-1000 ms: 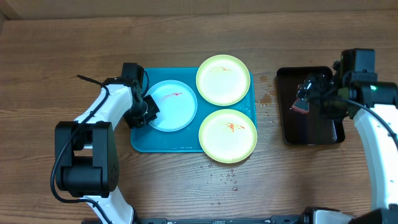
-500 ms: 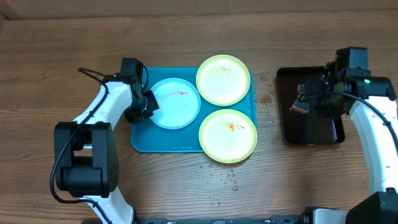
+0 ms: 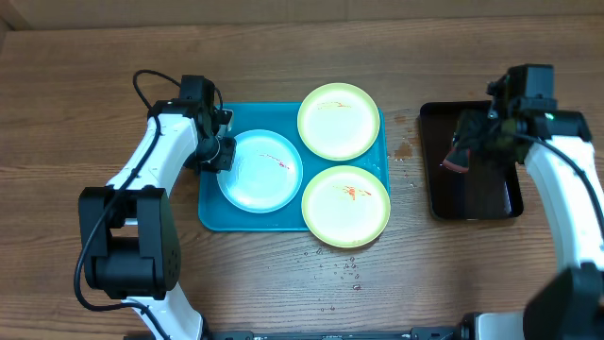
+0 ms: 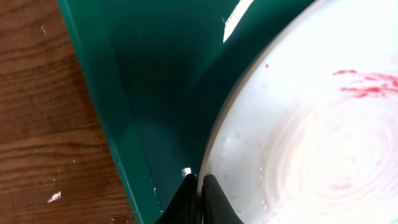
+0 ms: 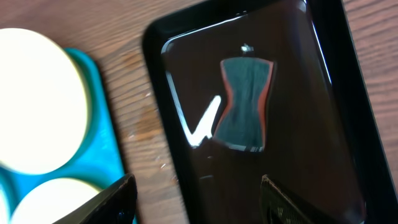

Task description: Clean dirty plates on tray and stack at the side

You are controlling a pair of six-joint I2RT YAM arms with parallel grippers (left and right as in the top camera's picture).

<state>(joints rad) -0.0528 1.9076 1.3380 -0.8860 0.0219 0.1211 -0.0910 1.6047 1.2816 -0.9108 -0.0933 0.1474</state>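
On the turquoise tray (image 3: 213, 217), the left pincer (image 4: 200, 188) is clamped on the rim of the pale plate (image 3: 260, 172), apparently to steady it for wiping, while the right pincer (image 5: 198, 194) hangs spread apart above the sponge (image 5: 245, 102) in the black tray (image 5: 305, 162)

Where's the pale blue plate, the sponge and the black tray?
pale blue plate (image 3: 253, 176), overhead view, on its bare middle.
sponge (image 5: 245, 99), right wrist view, on its dark green top face.
black tray (image 5: 305, 143), right wrist view, on the bare floor right of the sponge.
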